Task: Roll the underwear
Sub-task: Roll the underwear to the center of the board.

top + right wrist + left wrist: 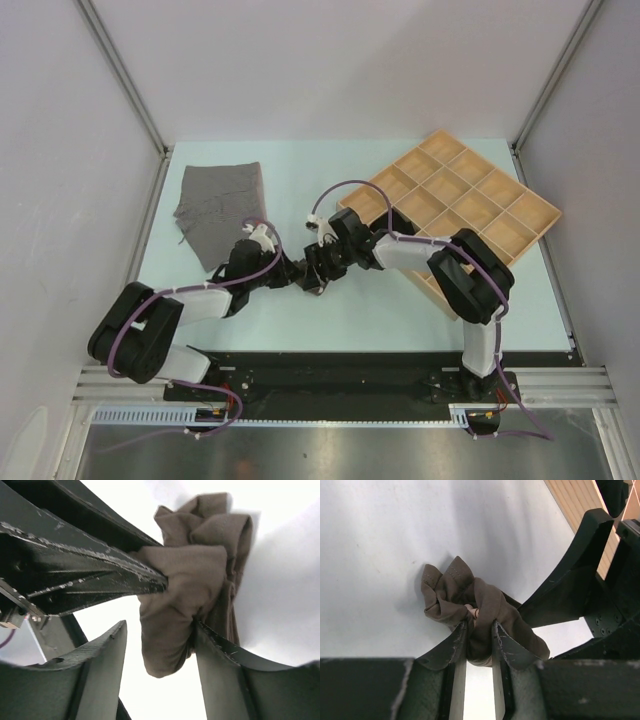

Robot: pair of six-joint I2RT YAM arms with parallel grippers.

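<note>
- Currently, the dark brown underwear [470,597] is sitting as a scrunched bundle near the middle of the tabletop [330,170], caught between both grippers.
- The left gripper [480,627] is pinching the bundle, its fingers clamped on the cloth.
- The right gripper [160,630] is standing with its fingers apart around the same bundle. Cloth is brushing one finger only, with a gap at the other.
- Rolling of this pair is probably nearing its end. The next move is calling for the right gripper to back away without snagging a fold.
- Both arms are reaching inward with bent elbows, their wrists meeting low over the tabletop.
- The grey underwear [222,205] is lying flat near the far left corner, not yet rolled.
- The wooden tray [500,176] is sitting at the far right.
</note>
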